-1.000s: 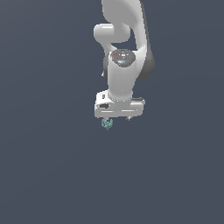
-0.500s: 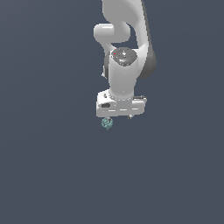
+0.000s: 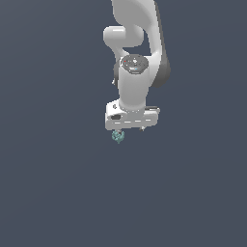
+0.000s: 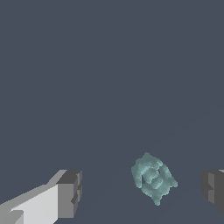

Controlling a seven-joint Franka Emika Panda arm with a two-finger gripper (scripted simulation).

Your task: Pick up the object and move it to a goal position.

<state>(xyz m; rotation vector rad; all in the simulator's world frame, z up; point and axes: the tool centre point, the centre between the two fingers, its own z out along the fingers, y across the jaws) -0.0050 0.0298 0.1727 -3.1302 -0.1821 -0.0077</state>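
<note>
The object (image 3: 117, 137) is a tiny teal-green lumpy thing lying on the dark grey surface, just under the end of the white hand on the exterior view's left. In the wrist view the object (image 4: 153, 179) sits between the two dark finger pads (image 4: 70, 192), nearer the other pad, and touches neither. My gripper (image 3: 129, 130) hangs straight down over it and is open. The gap of the gripper (image 4: 142, 192) is much wider than the object.
The arm's white links (image 3: 137, 58) rise above the hand toward the top of the exterior view. A plain dark grey surface (image 3: 58, 183) fills everything else in sight.
The hand has turned slightly about its wrist and stayed at about the same height. The object has not moved.
</note>
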